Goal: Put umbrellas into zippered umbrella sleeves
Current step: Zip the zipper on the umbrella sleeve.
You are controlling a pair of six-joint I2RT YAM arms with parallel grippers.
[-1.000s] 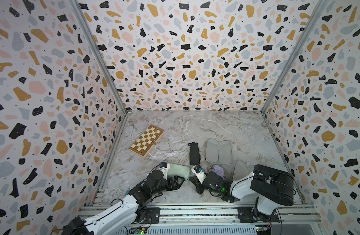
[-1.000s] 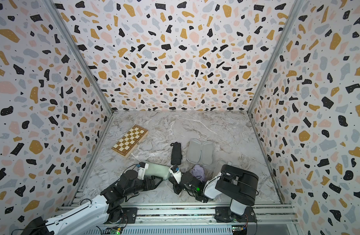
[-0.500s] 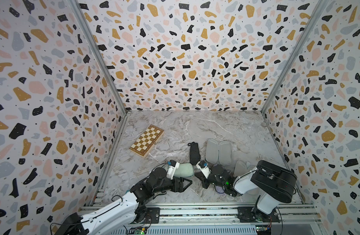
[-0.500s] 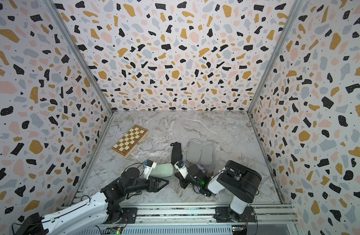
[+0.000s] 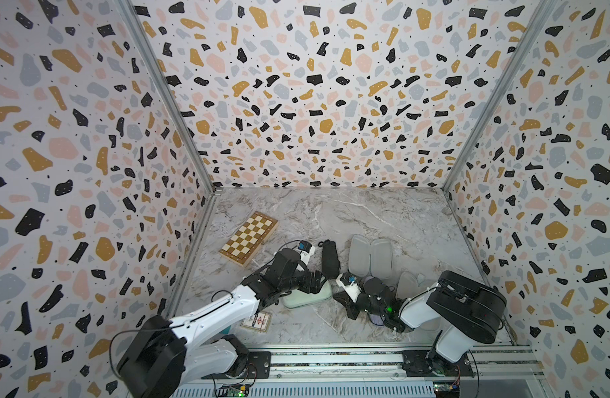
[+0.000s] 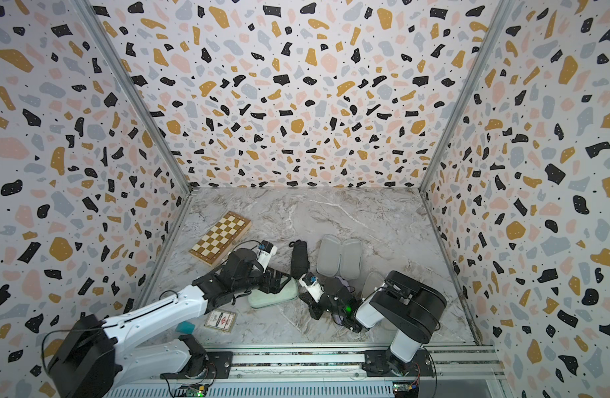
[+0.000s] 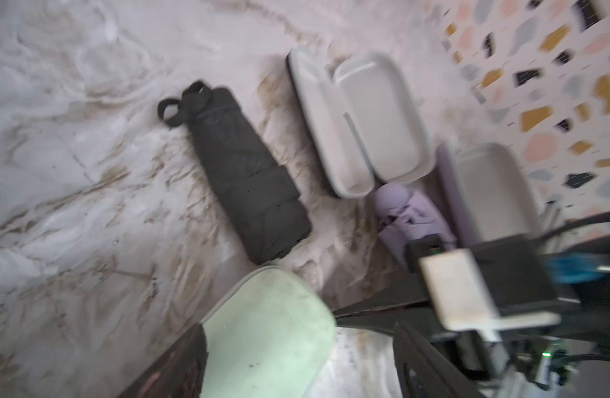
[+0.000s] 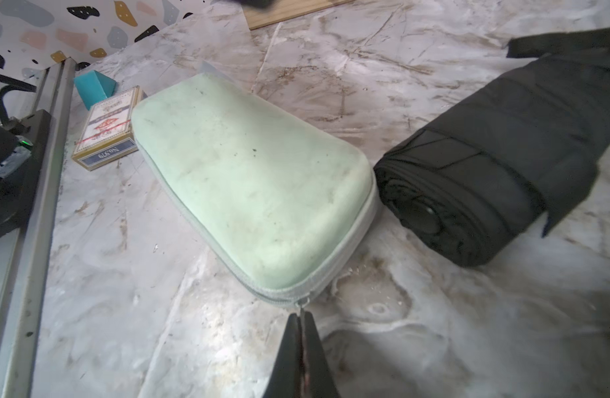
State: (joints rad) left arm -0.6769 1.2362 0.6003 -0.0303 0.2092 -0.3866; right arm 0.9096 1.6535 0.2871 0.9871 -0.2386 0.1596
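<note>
Right wrist view: the right fingers (image 8: 298,339) are pressed together, their tips pinching the zip pull (image 8: 301,305) of the mint green case (image 8: 248,179). That case lies zipped shut on the counter (image 8: 434,327), its contents hidden. In both top views the left fingers (image 6: 279,279) stand wide over the case's 1 o'clock end, clamped on nothing. The black umbrella (image 5: 330,258) lies on the counter at 1 o'clock from the mint green case. At 2 o'clock the black-shelled case (image 5: 369,256) lies spread open, its grey lining bare. The lilac umbrella (image 7: 410,213) lies on the counter just outside the lilac case (image 7: 486,193), whose visible half shows bare lining; the right arm hides the rest.
</note>
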